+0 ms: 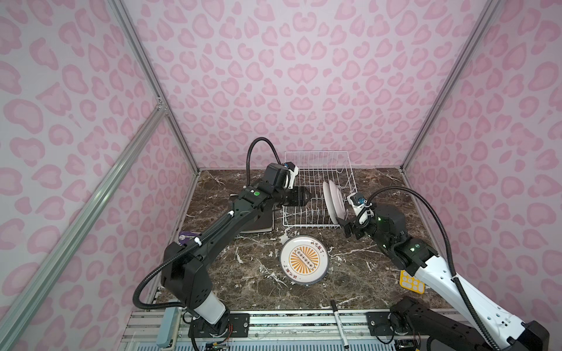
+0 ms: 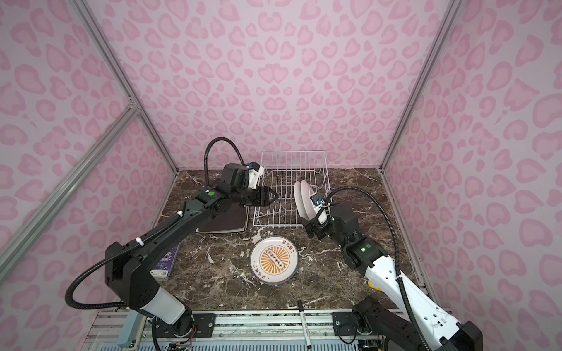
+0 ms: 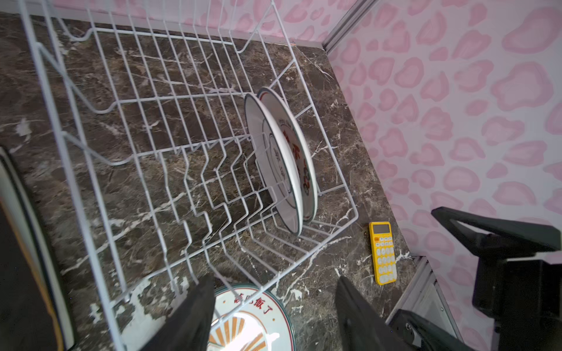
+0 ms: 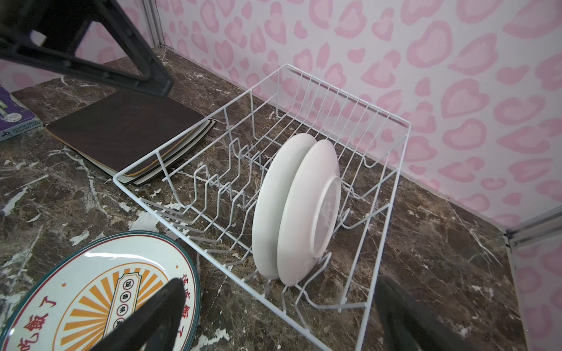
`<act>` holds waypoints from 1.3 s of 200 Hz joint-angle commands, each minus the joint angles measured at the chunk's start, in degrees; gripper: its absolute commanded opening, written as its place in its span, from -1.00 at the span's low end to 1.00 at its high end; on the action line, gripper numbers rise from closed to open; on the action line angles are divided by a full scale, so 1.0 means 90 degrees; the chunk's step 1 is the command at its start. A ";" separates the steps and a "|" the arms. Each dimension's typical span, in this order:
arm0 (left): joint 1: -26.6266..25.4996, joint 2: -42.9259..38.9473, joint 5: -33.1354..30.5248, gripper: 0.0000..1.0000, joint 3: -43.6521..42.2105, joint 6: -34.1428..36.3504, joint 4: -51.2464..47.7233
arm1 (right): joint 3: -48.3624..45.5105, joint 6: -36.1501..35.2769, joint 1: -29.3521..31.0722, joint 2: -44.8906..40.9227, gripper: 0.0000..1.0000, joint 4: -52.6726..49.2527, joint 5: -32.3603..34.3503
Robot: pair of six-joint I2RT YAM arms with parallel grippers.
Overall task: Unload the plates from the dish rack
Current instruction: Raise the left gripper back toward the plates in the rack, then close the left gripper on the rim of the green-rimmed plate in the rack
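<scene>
Dish rack (image 1: 316,161) holding two round plates (image 4: 304,212) upright, sunburst plate (image 4: 91,273) just outside

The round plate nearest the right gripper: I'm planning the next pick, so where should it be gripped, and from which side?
Probably its top rim, from above, with the right gripper open across the edge. The plate stands on edge between the dish rack prongs, so only its upper rim clears the wires. A second plate stands close behind, leaving a narrow gap to slip into.
</scene>
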 commanded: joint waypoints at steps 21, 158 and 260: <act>-0.0119 0.0801 0.0775 0.29 0.0685 -0.0073 0.0092 | 0.0093 0.0559 -0.0362 -0.0063 0.97 -0.0289 -0.0186; -0.0282 0.2352 0.1054 -0.35 0.1666 -0.0511 0.0266 | -0.0178 0.0525 -0.0625 -0.0240 0.97 -0.0005 -0.0263; -0.0321 0.2964 0.0903 -0.54 0.2139 -0.0994 0.0667 | -0.0303 0.0617 -0.0632 -0.0316 0.97 0.0140 -0.0115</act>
